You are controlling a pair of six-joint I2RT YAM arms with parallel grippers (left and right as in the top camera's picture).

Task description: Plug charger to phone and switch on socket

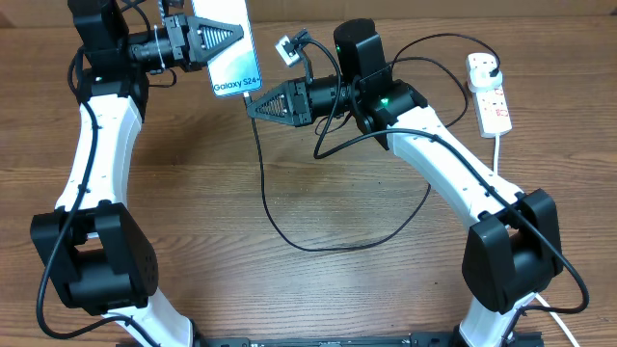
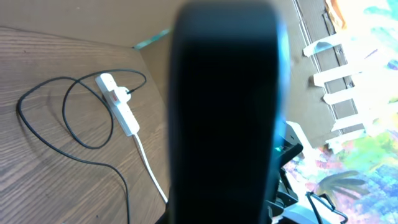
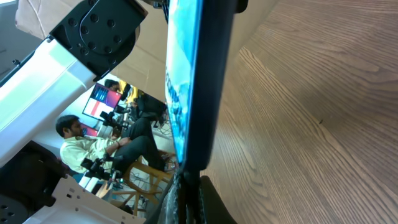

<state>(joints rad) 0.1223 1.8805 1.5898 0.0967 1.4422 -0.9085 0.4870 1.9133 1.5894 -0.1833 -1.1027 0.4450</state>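
Our left end effector [image 1: 224,40] clamps the phone [image 1: 236,79] above the counter [image 1: 337,289], and our right end effector [image 1: 254,104] pinches the charger [image 1: 266,193] tip at its lower edge. We judge insertion underway. Next comes a straight push, then the socket [image 1: 489,92] switch at far right.

light-blue phone [image 1: 234,67], black charger [image 1: 265,193], white socket [image 1: 490,96] with red marks, brown woodgrain table [image 1: 337,289]

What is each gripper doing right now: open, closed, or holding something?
Left gripper: closed, holding the phone.
Right gripper: closed on the charger tip, at the phone's lower edge.
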